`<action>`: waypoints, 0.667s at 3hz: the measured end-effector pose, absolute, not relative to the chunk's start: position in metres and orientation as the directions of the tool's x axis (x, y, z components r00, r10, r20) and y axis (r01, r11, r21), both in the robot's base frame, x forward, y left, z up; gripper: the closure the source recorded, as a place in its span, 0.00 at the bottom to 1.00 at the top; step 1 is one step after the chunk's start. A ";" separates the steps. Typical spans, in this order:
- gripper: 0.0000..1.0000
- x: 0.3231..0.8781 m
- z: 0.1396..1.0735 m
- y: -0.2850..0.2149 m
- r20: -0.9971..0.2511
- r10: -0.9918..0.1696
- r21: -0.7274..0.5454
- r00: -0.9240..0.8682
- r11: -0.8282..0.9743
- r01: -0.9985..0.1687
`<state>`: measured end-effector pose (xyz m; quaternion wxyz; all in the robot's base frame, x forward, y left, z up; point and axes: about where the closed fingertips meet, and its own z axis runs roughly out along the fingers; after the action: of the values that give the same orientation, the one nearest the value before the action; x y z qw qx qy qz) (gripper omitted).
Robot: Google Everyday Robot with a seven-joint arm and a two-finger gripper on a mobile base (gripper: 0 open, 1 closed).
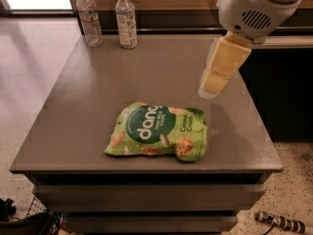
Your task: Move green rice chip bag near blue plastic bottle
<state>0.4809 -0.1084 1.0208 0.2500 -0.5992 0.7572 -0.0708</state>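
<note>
The green rice chip bag point(157, 131) lies flat near the front edge of the grey table point(88, 97), its dark green oval with white lettering facing up. The blue plastic bottle point(126, 19), with a white cap and a pale blue-white label, stands upright at the table's far edge, left of centre. My gripper point(211, 86) hangs above the table at the right, up and to the right of the bag, not touching it and far from the bottle. It holds nothing that I can see.
A second clear bottle point(90, 18) with a faint reddish label stands left of the blue one at the far left corner. A dark counter front runs behind the table. Speckled floor lies on both sides, with a small object point(281, 222) on the floor at the lower right.
</note>
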 end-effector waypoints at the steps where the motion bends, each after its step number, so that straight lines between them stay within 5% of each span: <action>1: 0.00 0.485 1.010 -0.103 -0.290 -0.944 -0.386 -0.157 0.266 -0.883; 2: 0.00 0.503 0.970 -0.086 -0.277 -0.947 -0.300 -0.160 0.243 -0.922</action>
<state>0.5027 -0.0863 0.9695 0.2067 -0.6144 0.7608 -0.0303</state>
